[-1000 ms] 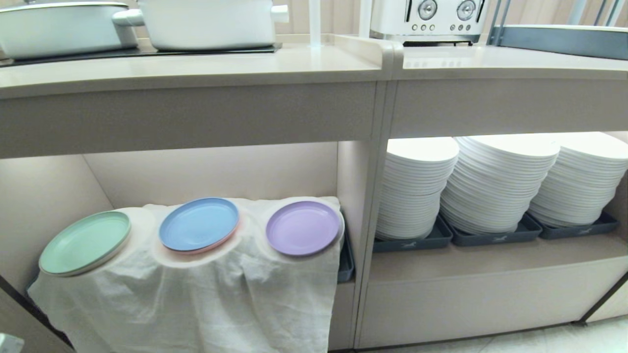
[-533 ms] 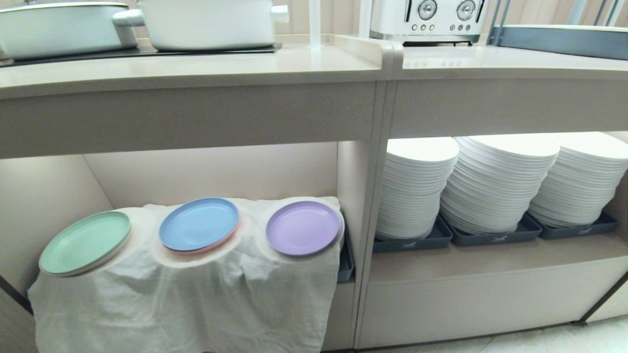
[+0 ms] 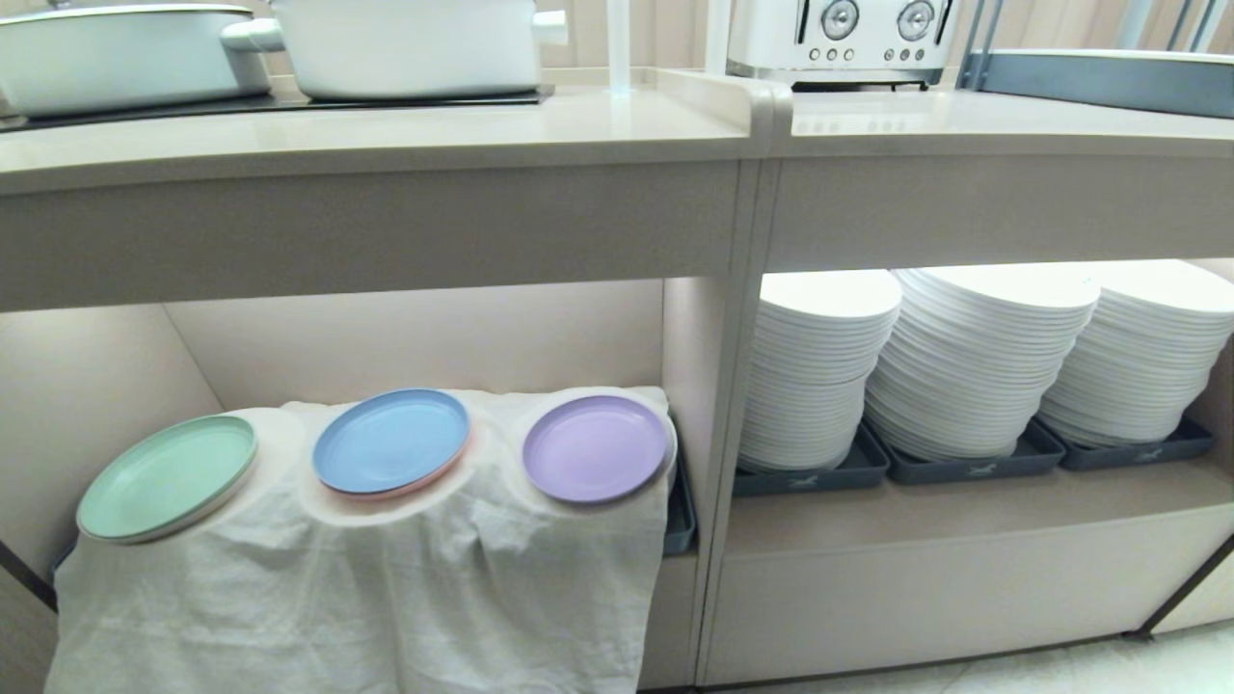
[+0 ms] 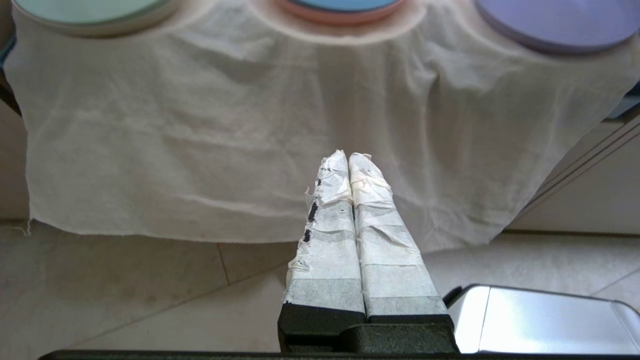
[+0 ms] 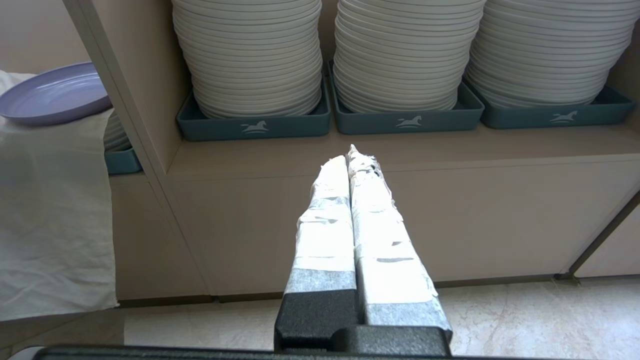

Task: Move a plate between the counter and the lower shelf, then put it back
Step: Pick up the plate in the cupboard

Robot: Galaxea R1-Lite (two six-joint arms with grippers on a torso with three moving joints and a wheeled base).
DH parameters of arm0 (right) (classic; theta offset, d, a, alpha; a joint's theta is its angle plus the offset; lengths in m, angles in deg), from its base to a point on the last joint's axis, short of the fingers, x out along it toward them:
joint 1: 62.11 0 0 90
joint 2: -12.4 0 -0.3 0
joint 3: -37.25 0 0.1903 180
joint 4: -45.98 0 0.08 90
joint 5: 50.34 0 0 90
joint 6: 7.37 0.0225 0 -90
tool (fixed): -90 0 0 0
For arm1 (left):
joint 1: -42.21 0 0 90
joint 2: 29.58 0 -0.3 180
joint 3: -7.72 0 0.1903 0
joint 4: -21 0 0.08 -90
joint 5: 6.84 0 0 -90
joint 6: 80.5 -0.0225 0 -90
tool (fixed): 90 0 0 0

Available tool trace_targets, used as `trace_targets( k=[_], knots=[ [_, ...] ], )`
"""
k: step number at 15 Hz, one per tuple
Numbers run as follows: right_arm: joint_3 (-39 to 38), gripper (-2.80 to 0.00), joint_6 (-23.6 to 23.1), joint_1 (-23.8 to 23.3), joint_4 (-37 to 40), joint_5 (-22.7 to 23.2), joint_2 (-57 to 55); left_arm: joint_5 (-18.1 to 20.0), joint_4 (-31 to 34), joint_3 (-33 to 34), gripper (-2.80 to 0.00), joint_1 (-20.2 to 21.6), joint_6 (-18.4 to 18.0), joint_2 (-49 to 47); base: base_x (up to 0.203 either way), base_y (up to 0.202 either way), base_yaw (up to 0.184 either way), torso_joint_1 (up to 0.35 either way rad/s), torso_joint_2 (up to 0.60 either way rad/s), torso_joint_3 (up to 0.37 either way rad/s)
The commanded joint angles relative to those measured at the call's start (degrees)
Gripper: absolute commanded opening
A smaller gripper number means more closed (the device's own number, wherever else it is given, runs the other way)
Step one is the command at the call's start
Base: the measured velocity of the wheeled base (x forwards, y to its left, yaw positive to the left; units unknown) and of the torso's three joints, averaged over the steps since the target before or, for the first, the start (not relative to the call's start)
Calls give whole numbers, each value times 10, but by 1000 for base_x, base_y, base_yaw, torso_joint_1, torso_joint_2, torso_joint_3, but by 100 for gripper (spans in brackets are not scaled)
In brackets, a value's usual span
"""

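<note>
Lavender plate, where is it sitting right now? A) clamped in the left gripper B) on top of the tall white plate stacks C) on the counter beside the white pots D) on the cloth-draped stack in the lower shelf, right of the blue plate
D: the lavender plate lies on the white cloth in the lower shelf, right of the blue plate, with no gripper on it.

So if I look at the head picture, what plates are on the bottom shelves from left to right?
Mint green plate → light blue plate → purple plate → three tall stacks of white plates in the next compartment.
</note>
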Motion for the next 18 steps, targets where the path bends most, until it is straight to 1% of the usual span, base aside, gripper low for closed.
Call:
trace_targets(
  k=[1,3,7,12,15,16,17,18],
  knots=[
    [0,-280,0,0,0,0,0,1,0,1,-280,-8,2,39,0,0,0,0,0,0],
    [0,-280,0,-1,0,0,0,-1,-1,2,-280,-28,3,63,0,0,0,0,0,0],
    [0,-280,0,0,0,-1,0,1,0,2,-280,-48,3,118,0,0,0,0,0,0],
    [0,-280,0,0,0,0,0,1,0,2,-280,-53,15,200,0,0,0,0,0,0],
    [0,-280,0,0,0,0,0,-3,-4,4,-280,-54,15,210,0,0,0,0,0,0],
    [0,-280,0,0,0,0,0,-7,-3,4,-280,-54,14,210,0,0,0,0,0,0],
    [0,-280,0,0,0,0,0,-25,-1,4,-280,-54,12,210,0,0,0,0,0,0],
    [0,-280,0,-1,0,0,0,-42,6,8,-280,-54,3,210,0,0,0,0,0,0]
  ],
)
